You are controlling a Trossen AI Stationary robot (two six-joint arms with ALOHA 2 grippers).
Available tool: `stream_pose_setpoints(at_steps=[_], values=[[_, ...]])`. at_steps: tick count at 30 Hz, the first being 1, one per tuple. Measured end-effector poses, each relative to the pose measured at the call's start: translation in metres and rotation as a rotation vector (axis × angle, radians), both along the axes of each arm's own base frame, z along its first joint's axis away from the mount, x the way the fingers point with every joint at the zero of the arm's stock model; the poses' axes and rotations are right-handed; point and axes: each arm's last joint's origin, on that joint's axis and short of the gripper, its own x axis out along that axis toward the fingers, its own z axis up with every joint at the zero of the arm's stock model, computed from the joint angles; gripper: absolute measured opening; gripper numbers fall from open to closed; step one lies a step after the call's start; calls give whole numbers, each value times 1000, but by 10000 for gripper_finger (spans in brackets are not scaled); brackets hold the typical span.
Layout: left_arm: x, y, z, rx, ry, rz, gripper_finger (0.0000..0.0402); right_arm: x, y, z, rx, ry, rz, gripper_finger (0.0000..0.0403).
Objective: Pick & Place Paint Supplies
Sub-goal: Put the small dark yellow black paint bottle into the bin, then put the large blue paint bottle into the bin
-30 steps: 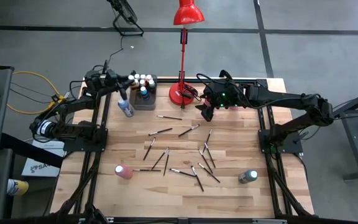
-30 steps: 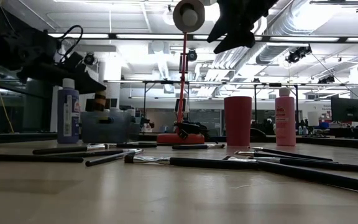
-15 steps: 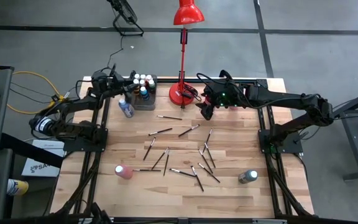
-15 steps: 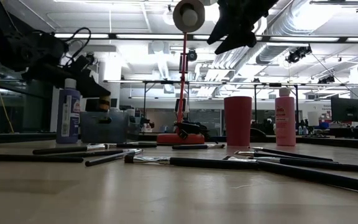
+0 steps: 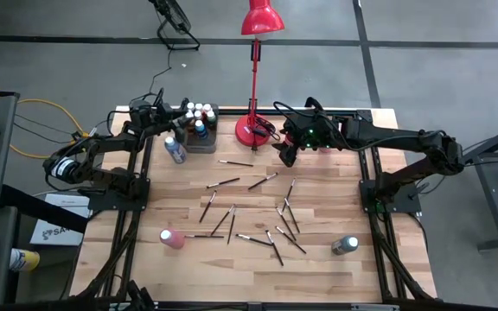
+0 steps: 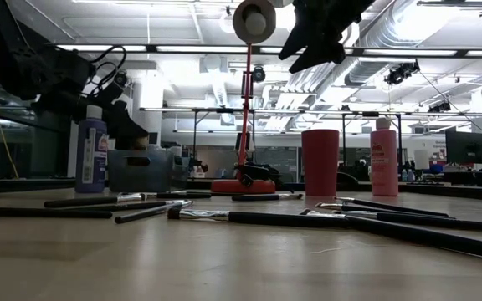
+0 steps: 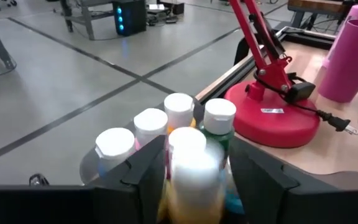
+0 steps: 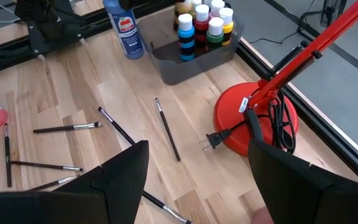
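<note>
**A:** Where is the left gripper (image 5: 182, 114) now?

**B:** At the far-left of the table, right over the translucent grey bin (image 5: 207, 142). Its wrist view shows a small white-capped paint bottle (image 7: 190, 167) between the two opening fingers, lowered in among the bottles already standing inside.

**A:** So the move ahead turns on what?

**B:** On opening the fingers and drawing back, I judge. The bottle is upright, its long axis vertical, and it already stands in its place among the other bottles (image 8: 201, 23).

**A:** What does the bin hold?

**B:** A cluster of white-capped bottles: orange, blue, red, green and yellow show in the right wrist view. A taller blue bottle (image 5: 175, 149) stands just beside the bin on the left, outside it.

**A:** And the right gripper (image 5: 287, 156)?

**B:** It hangs beside the red lamp base (image 5: 253, 130), fingers spread, holding nothing. The paintbrushes (image 5: 261, 213) lie scattered across the middle, nearer to it than to the left arm. A pink bottle (image 5: 171, 238) stands at the near left and a green-tinted one (image 5: 346, 244) at the near right.
</note>
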Motion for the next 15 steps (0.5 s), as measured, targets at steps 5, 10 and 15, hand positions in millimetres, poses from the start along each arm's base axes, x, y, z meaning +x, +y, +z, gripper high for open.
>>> stream_pose_setpoints(at_steps=[5, 10, 15], values=[[0, 0, 0, -3, 2, 3, 186, 0, 0, 0, -1, 1, 0, 268], [0, 0, 0, -3, 2, 4, 189, 0, 0, 0, -4, 2, -1, 268], [0, 0, 1, -15, -22, 10, 190, 0, 0, 0, -4, 2, -2, 268]])
